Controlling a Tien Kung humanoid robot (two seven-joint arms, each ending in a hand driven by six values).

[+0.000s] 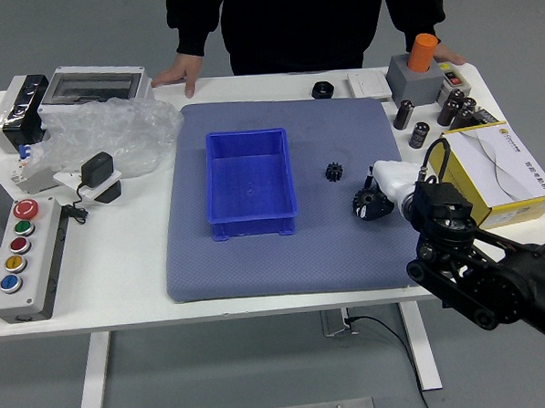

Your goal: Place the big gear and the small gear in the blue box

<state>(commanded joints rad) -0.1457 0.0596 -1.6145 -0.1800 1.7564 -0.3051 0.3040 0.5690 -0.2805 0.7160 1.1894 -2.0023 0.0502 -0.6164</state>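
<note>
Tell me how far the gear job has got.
Done: nothing yet; no gear shows in the box. In progress: the right hand is down at what is probably the big gear, but I can't tell whether it is gripped. Left: both gears need boxing; the small gear lies on the mat.

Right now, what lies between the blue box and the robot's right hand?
A small black gear, on the blue-grey mat; the head view shows it.
</note>
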